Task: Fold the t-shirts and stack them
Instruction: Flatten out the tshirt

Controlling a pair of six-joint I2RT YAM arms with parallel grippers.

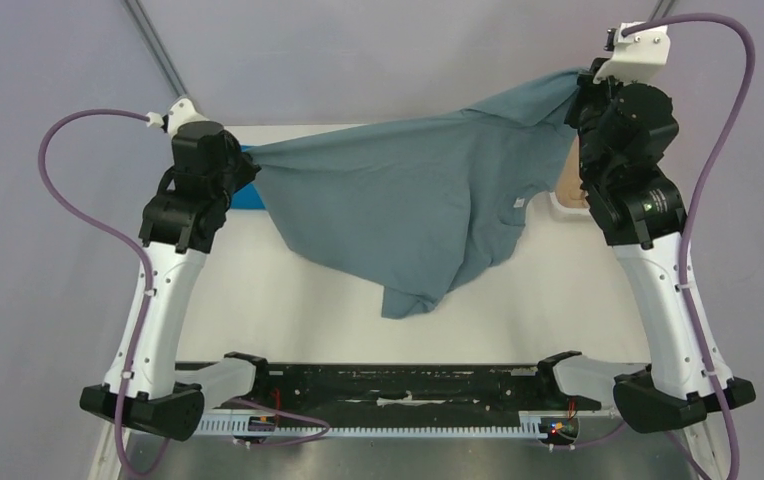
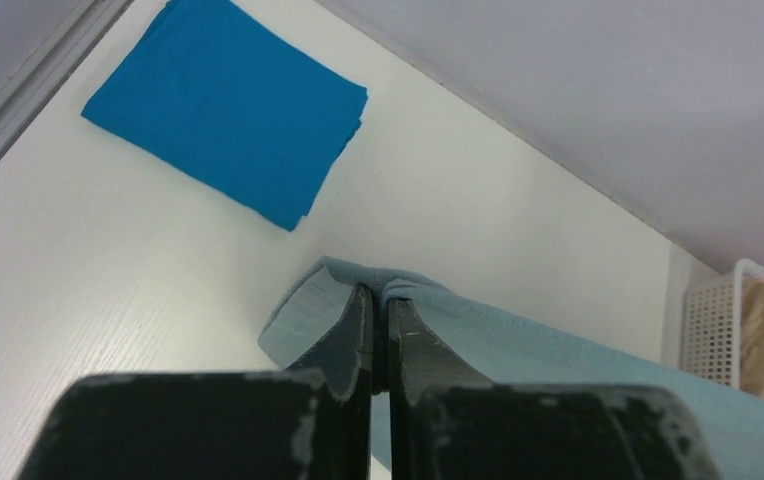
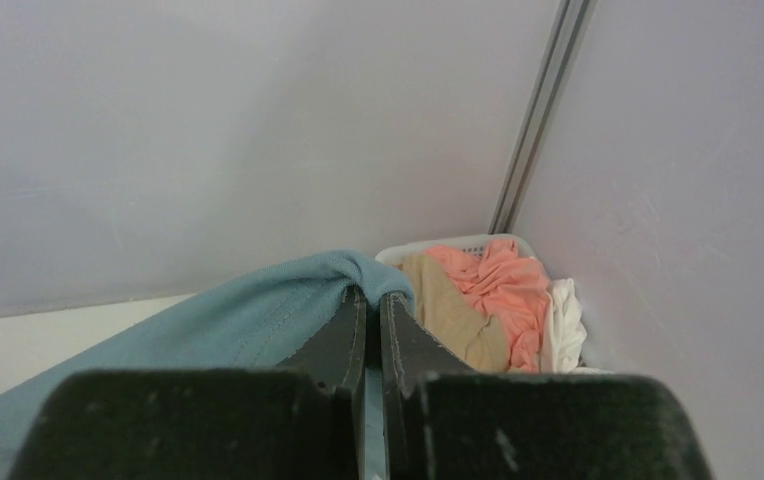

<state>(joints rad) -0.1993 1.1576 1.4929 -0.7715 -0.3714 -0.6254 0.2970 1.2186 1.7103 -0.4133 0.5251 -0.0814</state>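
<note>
The grey tee point(image 1: 408, 200) hung as a slack sheet between the two arms, mostly above the table point(image 1: 258, 300). Whether its lowest fold, drooping near the middle, touched the top could not be told. It looked light, soft and limp, and would sag and bunch wherever it was unsupported. A hem or shoulder edge seemed the sound place to pinch. The left gripper point(image 2: 379, 298) was closed tight on a bunched edge at the tee's left end. The right gripper point(image 3: 373, 296), higher at the far right, was clamped on the opposite edge. The blue tee point(image 2: 228, 100) lay folded flat at the far left, just beyond the left gripper. A basket point(image 2: 708, 330) of clothes stood far right.
</note>
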